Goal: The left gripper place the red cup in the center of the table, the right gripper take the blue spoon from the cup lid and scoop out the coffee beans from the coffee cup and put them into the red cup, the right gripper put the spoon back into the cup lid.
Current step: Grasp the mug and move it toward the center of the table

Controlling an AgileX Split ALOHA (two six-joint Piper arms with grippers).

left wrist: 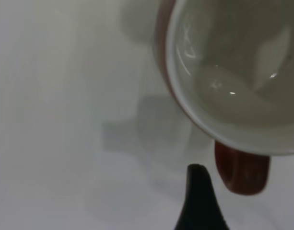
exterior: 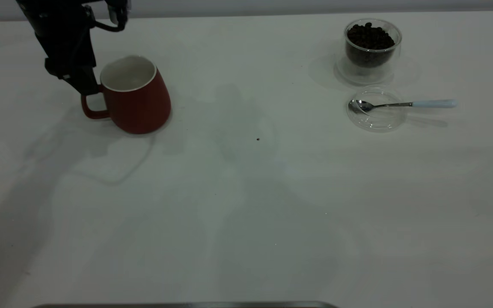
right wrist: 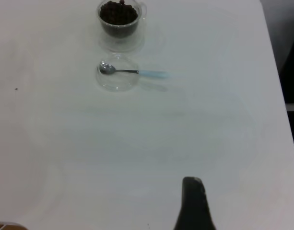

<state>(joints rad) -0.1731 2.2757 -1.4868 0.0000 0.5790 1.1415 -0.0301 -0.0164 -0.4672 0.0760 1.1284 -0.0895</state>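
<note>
At the left gripper (exterior: 87, 87) my fingers sit right at the handle of the red cup (exterior: 137, 100); they are open, not pinching it, and the wrist view shows one black fingertip (left wrist: 198, 184) just beside the handle loop, and no second one. The cup stands upright, white inside, at the far left of the table (exterior: 246, 205). Across the bare middle there is only a tiny dark speck (exterior: 258, 139). Far right, the coffee cup (exterior: 372, 50) holds the coffee beans (exterior: 369, 37); just in front of it lies the cup lid (exterior: 375, 108), with the blue spoon (exterior: 402, 104) resting bowl-in, handle pointing outward. One fingertip of the right gripper (right wrist: 194, 201) shows above empty tabletop, well apart from them; its opening I cannot tell.
</note>
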